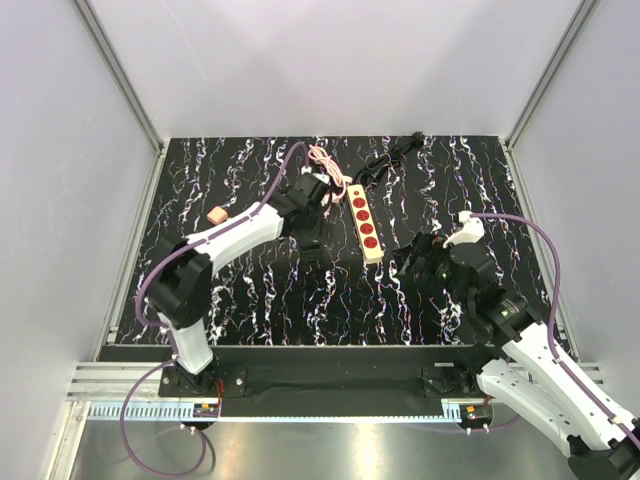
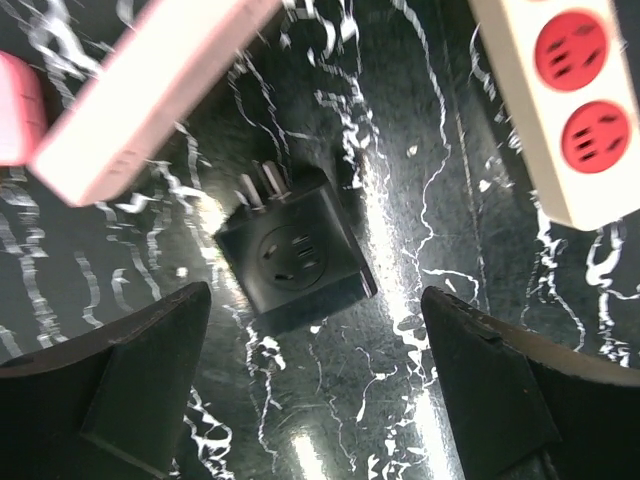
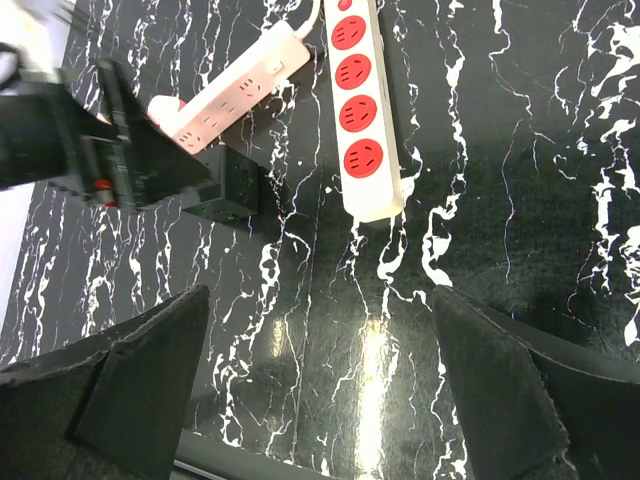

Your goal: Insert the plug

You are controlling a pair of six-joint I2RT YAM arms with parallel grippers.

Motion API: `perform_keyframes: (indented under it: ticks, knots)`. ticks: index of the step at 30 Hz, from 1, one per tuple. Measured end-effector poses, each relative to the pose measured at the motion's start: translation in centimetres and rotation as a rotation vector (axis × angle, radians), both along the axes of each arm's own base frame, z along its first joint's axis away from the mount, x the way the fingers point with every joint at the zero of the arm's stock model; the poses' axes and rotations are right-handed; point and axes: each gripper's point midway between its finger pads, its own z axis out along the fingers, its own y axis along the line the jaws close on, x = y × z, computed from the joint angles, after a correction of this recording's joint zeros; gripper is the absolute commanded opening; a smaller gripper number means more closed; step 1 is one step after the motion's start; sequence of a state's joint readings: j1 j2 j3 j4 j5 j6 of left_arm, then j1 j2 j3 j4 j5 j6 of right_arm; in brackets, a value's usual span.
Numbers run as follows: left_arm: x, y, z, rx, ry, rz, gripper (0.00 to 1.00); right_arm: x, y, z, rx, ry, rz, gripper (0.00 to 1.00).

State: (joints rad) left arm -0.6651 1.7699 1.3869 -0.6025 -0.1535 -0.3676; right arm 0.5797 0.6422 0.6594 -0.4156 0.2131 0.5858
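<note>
A black cube plug (image 2: 295, 260) lies on the marble table with its metal prongs pointing toward a pink power strip (image 2: 150, 90). A cream power strip with red sockets (image 2: 565, 100) lies to its right and also shows in the overhead view (image 1: 364, 222). My left gripper (image 2: 315, 390) hovers just short of the plug, open, with only bare table between its fingers. Seen from the right wrist, the plug (image 3: 228, 185) sits right at the left gripper's tip. My right gripper (image 3: 320, 390) is open and empty, short of the near end of the cream strip (image 3: 362, 110).
A pink cable (image 1: 322, 160) and a black cable (image 1: 390, 155) lie coiled at the back of the table. A small peach-coloured block (image 1: 215, 214) sits at the left. Grey walls with metal frame rails enclose the table on three sides.
</note>
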Motion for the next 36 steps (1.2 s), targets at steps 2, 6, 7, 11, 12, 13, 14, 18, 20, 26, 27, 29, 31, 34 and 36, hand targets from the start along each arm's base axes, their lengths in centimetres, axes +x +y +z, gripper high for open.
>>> perform_keyframes:
  ticks: [2, 6, 7, 11, 12, 13, 14, 18, 20, 26, 27, 29, 31, 34, 36]
  knots:
    - [-0.2, -0.3, -1.4, 0.008, 0.036, -0.004, 0.89, 0.0, 0.1, -0.1, 0.001, 0.004, 0.002, 1.00]
    - [-0.3, -0.4, -4.0, 0.038, 0.094, -0.008, 0.87, -0.1, 0.3, -0.2, 0.004, 0.011, 0.013, 1.00]
    - [-0.4, -0.5, -4.7, 0.045, 0.108, -0.010, 0.86, -0.1, 0.3, -0.2, 0.006, 0.011, 0.013, 1.00]
    - [-0.8, -0.4, -6.1, 0.061, 0.147, -0.015, 0.73, -0.1, 0.3, -0.2, 0.008, 0.011, 0.013, 1.00]
    - [-0.8, -0.4, -6.2, 0.063, 0.150, -0.015, 0.70, -0.1, 0.3, -0.2, 0.009, 0.011, 0.013, 1.00]
    - [-0.9, -0.4, -6.2, 0.063, 0.152, -0.016, 0.64, -0.1, 0.3, -0.2, 0.009, 0.011, 0.012, 1.00]
    - [-0.9, -0.4, -6.2, 0.063, 0.152, -0.016, 0.58, -0.1, 0.3, -0.2, 0.011, 0.011, 0.012, 1.00]
    - [-0.9, -0.3, -6.1, 0.060, 0.152, -0.020, 0.12, -0.2, 0.5, -0.5, 0.014, 0.021, 0.017, 1.00]
    - [-1.3, -0.5, -5.8, 0.040, 0.155, -0.028, 0.04, -0.2, 0.8, -0.7, 0.016, 0.029, 0.031, 1.00]
    - [-4.6, -2.1, 0.2, -0.257, 0.108, -0.119, 0.00, -0.6, 2.2, -1.1, 0.057, 0.021, 0.107, 1.00]
    - [-5.0, -2.8, 2.5, -0.353, 0.071, -0.147, 0.00, -0.8, 2.5, -1.2, 0.069, 0.016, 0.124, 1.00]
    - [-5.8, -3.9, 7.1, -0.546, -0.007, -0.210, 0.00, -1.1, 3.2, -1.1, 0.098, 0.011, 0.160, 1.00]
    - [-6.4, -4.7, 11.0, -0.717, -0.085, -0.272, 0.00, -1.6, 4.3, -0.4, 0.156, -0.012, 0.213, 1.00]
    - [-8.0, -5.5, 15.1, -0.936, -0.150, -0.373, 0.00, -2.3, 6.0, 1.3, 0.274, -0.073, 0.302, 0.97]
    - [-9.4, -6.0, 16.1, -1.035, -0.141, -0.435, 0.00, -3.0, 7.1, 2.5, 0.360, -0.120, 0.364, 0.95]
